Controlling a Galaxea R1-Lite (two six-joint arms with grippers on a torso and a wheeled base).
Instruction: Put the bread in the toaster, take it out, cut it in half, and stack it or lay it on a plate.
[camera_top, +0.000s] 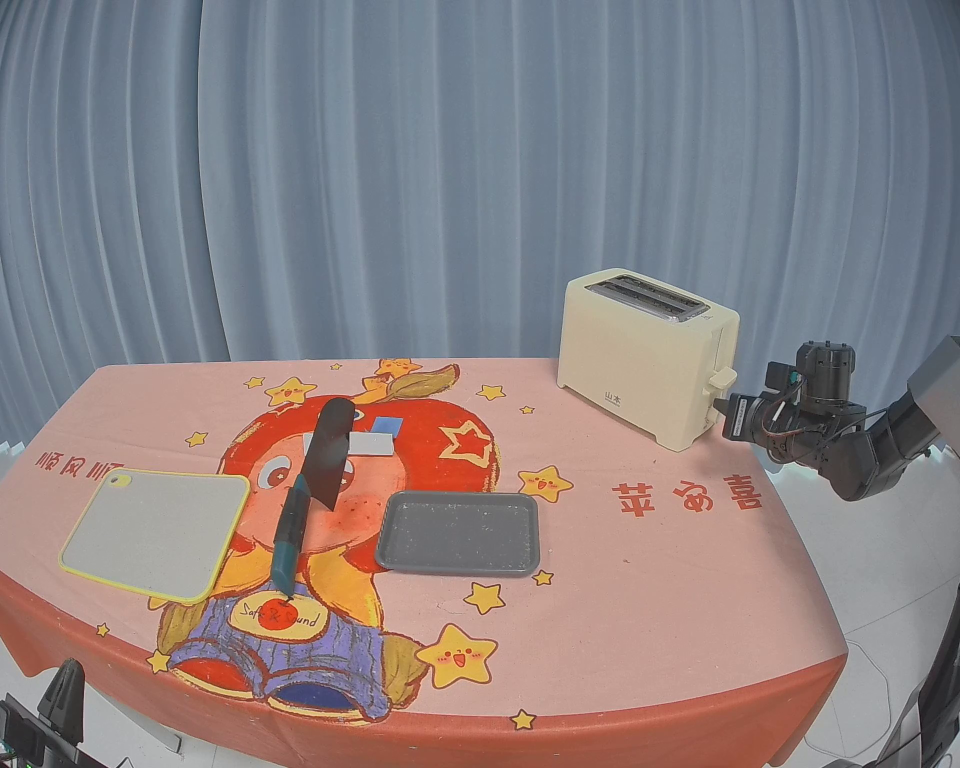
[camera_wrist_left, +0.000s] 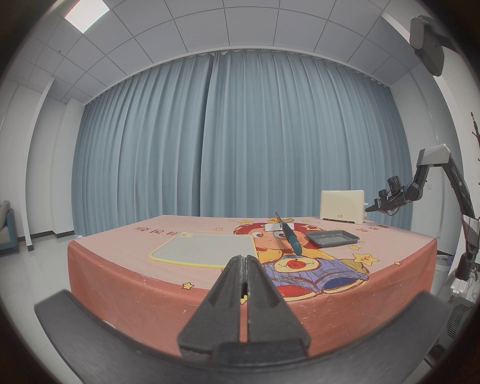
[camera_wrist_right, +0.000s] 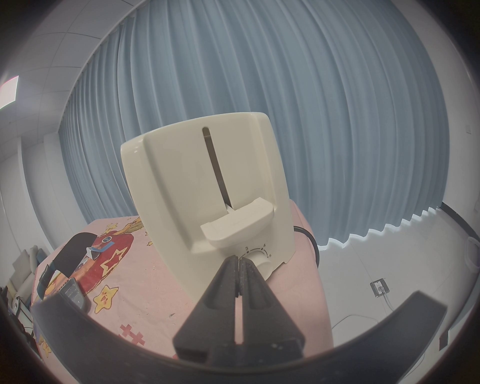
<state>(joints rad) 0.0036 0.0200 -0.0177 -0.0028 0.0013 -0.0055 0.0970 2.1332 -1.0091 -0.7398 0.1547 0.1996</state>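
Note:
The cream toaster (camera_top: 645, 355) stands at the table's far right, and its side lever (camera_wrist_right: 239, 227) sits low in its slot. No bread shows in the top slots. My right gripper (camera_wrist_right: 239, 262) is shut and empty, its tips just under the lever (camera_top: 722, 379) off the table's right edge. A grey plate (camera_top: 458, 533) lies empty mid-table. A knife with a black blade (camera_top: 330, 465) and teal handle (camera_top: 290, 535) lies left of the plate. The cutting board (camera_top: 155, 533) lies bare at the left. My left gripper (camera_wrist_left: 245, 260) hangs shut and empty off the table's front left corner.
The knife blade's far end rests on a small white and blue block (camera_top: 372, 440). A blue curtain (camera_top: 450, 170) hangs behind the table. The toaster's cable (camera_wrist_right: 307, 245) runs off the table's right edge beside the toaster.

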